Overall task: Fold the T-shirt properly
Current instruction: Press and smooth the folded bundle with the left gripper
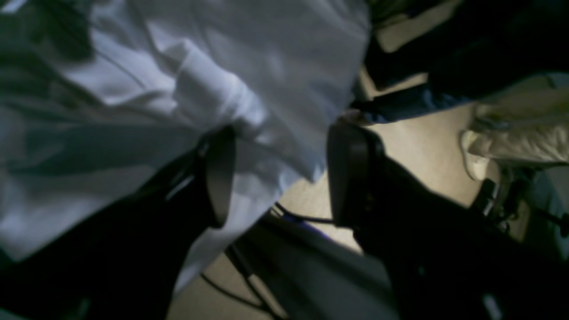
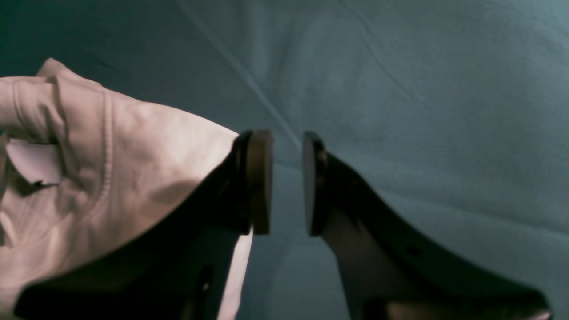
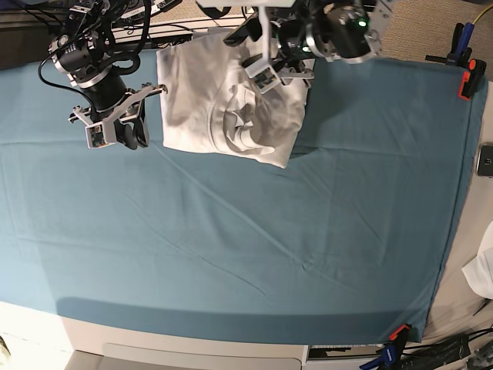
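Teal cloth (image 3: 231, 254) under wrinkled T-shirt (image 3: 223, 100)

T-shirt (image 3: 223, 100): on the cloth (image 3: 231, 231), far edge. My right gripper (image 3: 131, 132) just beside it; my left gripper (image 3: 271, 73) over it.

T-shirts: one, the white T-shirt (image 3: 231, 100), bunched at 12 o'clock on the table.
Teal cloths: one, the teal cloth (image 3: 254, 231), spread over the table.
Arms: two, one at 10 o'clock, one at 1 o'clock.
Grippers: two, the right gripper (image 3: 132, 116) and the left gripper (image 3: 279, 68).
Red clamps: two, red clamp (image 3: 467, 83) at 2 o'clock and another red clamp (image 3: 398, 332) at 5 o'clock.
Blue clamps: two, blue clamp (image 3: 461, 40) at 2 o'clock and another blue clamp (image 3: 376, 361) at 5 o'clock.
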